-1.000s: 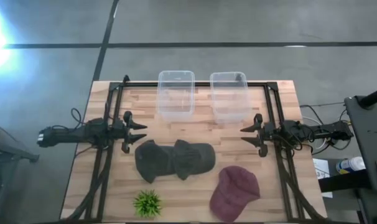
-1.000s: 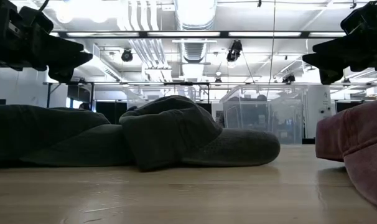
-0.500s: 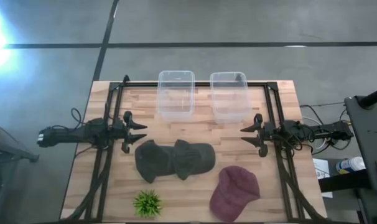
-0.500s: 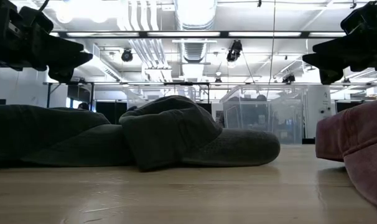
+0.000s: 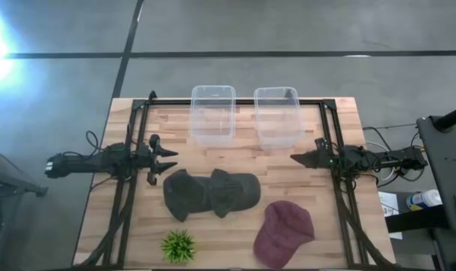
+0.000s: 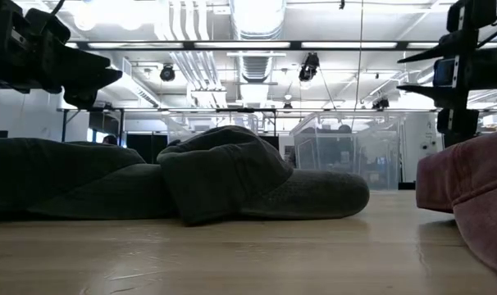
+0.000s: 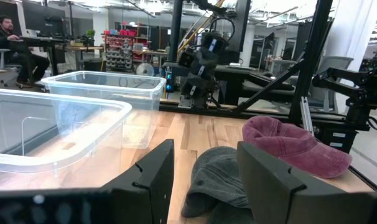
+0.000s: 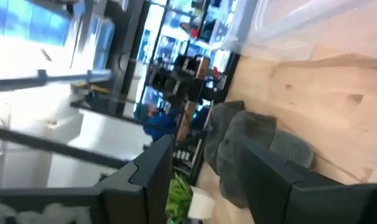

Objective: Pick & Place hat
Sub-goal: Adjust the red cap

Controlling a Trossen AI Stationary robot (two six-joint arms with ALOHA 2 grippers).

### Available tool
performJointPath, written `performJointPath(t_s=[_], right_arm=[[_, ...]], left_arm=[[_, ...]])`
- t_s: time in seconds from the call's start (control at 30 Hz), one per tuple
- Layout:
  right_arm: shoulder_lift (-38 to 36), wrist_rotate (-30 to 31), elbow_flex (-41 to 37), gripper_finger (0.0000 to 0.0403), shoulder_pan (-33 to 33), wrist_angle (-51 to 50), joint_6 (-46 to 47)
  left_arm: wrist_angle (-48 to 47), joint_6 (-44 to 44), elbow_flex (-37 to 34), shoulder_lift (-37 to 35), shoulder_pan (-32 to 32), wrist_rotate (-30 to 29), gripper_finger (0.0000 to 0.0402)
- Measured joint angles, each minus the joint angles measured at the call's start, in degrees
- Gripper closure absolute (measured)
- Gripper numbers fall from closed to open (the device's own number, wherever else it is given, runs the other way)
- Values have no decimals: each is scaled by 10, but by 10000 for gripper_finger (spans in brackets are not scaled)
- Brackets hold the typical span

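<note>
Two dark grey hats (image 5: pixel 211 193) lie side by side, overlapping, on the middle of the wooden table; they also show in the low view (image 6: pixel 224 184). A maroon hat (image 5: pixel 283 232) lies toward the near right, crown up. My left gripper (image 5: pixel 171 160) hovers open above the table, just left of and beyond the grey hats (image 7: pixel 219 180). My right gripper (image 5: pixel 294 157) hovers open at the right, beyond the maroon hat, its fingers one above the other (image 6: pixel 404 74). Both grippers point toward the table's middle.
Two clear plastic bins (image 5: pixel 213 113) (image 5: pixel 277 117) stand side by side at the far edge. A small green plant (image 5: pixel 178 245) stands near the near edge, left of the maroon hat. Black frame rails (image 5: pixel 134 135) run along both sides. Bare wood lies between the grippers.
My right gripper has rolled about a quarter turn around its own axis, so its fingers now stand one above the other instead of side by side. It has stayed in about the same place. The hats have not moved.
</note>
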Motion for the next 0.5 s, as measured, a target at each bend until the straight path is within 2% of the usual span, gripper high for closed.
performJointPath(t_s=[0.2,0.37,0.5], right_arm=[[1,16,0,236,0,3,10],[8,-3,0,236,0,12,121],[49,20,7,236,23,179,65]], left_arm=[[0,0,0,0,0,0,232],[0,0,0,0,0,0,232],[0,0,0,0,0,0,232]])
